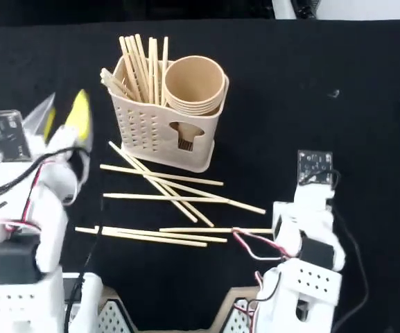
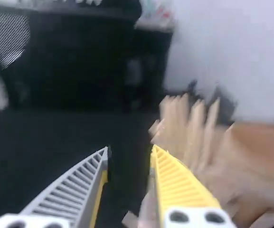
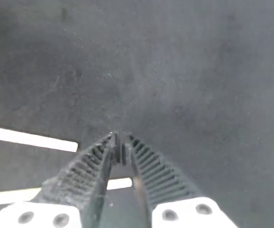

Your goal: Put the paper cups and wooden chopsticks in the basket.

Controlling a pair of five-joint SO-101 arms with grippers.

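From above, the basket (image 1: 159,135) stands at the far middle of the black table (image 1: 324,125). It holds 1 stack of paper cups (image 1: 194,87) in its right side and a bunch of upright chopsticks (image 1: 138,66) in its left side. In front of it the loose chopsticks (image 1: 165,198) lie flat on the table (some crossing each other), between the 2 arms. The left gripper (image 1: 66,103) is raised to the left of the basket, apart from it, with its grey and yellow fingers spread. The right arm (image 1: 303,239) sits at the near right, by the ends of the nearest sticks. In the left wrist view, the left gripper (image 2: 129,152) is partly open with nothing between its fingers, and it points toward the blurred upright chopsticks (image 2: 189,118) and paper cups (image 2: 255,156). In the right wrist view, the right gripper (image 3: 121,141) hangs just over the table, its tips almost touching and holding nothing. 2 of the loose chopsticks (image 3: 30,138) lie on the table beside it.
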